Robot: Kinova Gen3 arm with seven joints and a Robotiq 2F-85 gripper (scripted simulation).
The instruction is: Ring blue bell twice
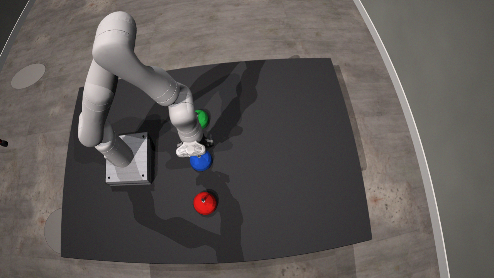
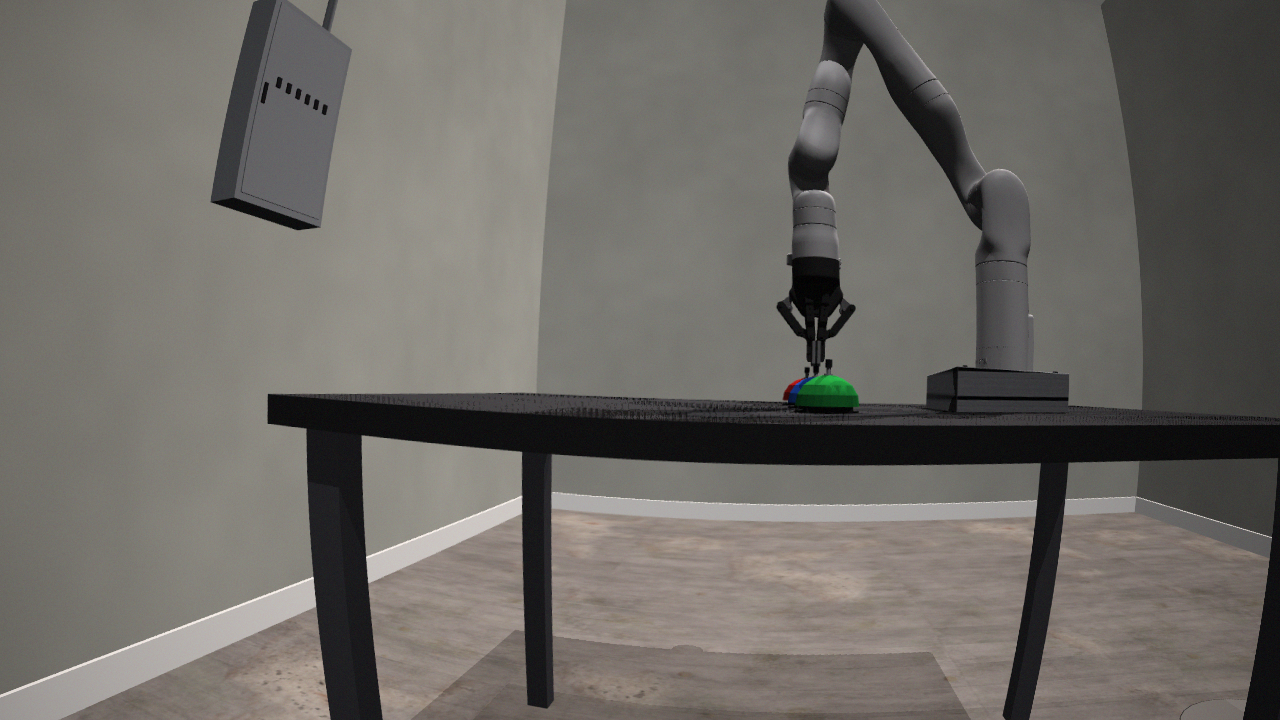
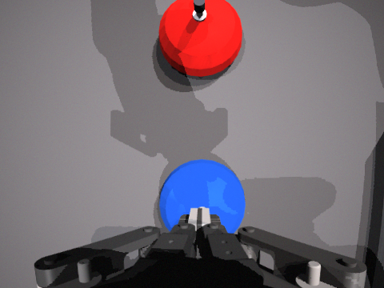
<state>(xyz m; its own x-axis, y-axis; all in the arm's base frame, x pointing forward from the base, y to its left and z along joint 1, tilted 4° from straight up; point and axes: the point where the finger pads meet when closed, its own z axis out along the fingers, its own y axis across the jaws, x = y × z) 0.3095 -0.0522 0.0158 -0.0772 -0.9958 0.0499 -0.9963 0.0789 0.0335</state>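
Note:
The blue bell [image 1: 201, 162] [image 3: 203, 192] stands in the middle of a row of three bells on the black table [image 1: 293, 138]. In the exterior view only a sliver of the blue bell [image 2: 802, 385] shows behind the green one. My gripper [image 3: 200, 220] [image 2: 813, 367] is shut and empty, pointing straight down over the blue bell's top, where it hides the button. The fingertips are very close to the bell; I cannot tell whether they touch it. In the top view the wrist covers the gripper.
A red bell [image 1: 205, 203] [image 3: 201, 34] with its button up stands in front of the blue one. A green bell [image 1: 202, 118] [image 2: 825, 392] stands behind it, partly under the arm. The arm's grey base block [image 1: 131, 158] [image 2: 996, 390] is at the left.

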